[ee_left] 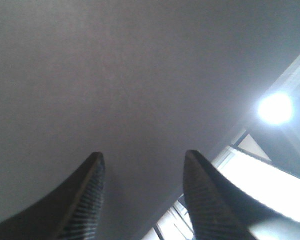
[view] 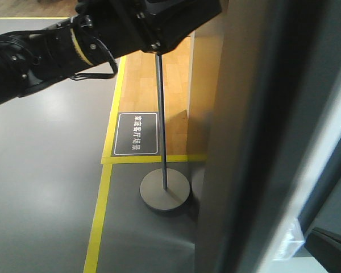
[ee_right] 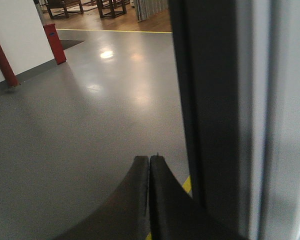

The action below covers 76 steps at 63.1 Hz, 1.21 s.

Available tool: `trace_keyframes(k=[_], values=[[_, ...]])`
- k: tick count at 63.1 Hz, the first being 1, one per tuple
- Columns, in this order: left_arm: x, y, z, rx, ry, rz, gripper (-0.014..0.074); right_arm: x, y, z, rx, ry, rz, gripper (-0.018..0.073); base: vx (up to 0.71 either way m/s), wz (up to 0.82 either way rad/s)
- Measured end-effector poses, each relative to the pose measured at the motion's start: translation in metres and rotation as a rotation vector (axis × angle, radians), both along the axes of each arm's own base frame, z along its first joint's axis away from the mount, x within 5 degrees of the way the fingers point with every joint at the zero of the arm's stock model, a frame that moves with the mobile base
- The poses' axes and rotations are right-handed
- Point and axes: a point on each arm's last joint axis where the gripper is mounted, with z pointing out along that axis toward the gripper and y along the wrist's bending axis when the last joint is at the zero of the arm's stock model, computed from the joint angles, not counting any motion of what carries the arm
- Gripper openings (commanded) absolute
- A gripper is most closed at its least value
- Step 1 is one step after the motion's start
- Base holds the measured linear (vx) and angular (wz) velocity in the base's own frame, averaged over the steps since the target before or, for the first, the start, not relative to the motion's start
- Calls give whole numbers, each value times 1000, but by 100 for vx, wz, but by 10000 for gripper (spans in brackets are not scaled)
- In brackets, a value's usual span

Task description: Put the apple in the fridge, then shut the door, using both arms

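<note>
Door (view: 256, 142): tall, dark grey, pale-edged, filling right of front view. Left gripper (ee_left: 142, 154) pointed at its grey face, 2 fingers (ee_left: 85, 200) spread, nothing between. Right gripper (ee_right: 149, 157) beside its edge, jaws pressed together, empty.

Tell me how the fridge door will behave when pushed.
The door is a tall flat panel, so it should stay stiff and likely swing, not tip. Its smooth face may let the open left gripper slip.

A round-based pole stand (view: 159, 197) stands beside a black floor sign (view: 136, 134).
</note>
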Motion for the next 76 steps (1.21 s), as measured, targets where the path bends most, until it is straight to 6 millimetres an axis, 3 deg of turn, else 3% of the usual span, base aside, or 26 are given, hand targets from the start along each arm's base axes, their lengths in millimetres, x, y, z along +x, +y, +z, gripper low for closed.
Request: trace_keyframes(k=[23, 29, 39, 44, 51, 64, 76], values=[[34, 59, -3, 37, -10, 179, 359, 4, -4, 5, 44, -43, -64, 40, 0, 0], [41, 75, -3, 40, -6, 229, 359, 8, -7, 8, 61, -65, -110, 120, 0, 0], [50, 93, -4, 47, 5, 303, 359, 24, -12, 19, 66, -66, -171, 349, 0, 0], [53, 99, -5, 51, 13, 335, 359, 38, -15, 34, 65, -83, -216, 473, 0, 0], [58, 107, -5, 59, 24, 379, 359, 62, -20, 54, 42, -106, -274, 565, 0, 0], [62, 110, -7, 68, 40, 421, 359, 114, -25, 82, 28, -95, -340, 570, 0, 0], [62, 110, -7, 69, 40, 422, 359, 163, -29, 88, 40, -42, -396, 568, 0, 0]])
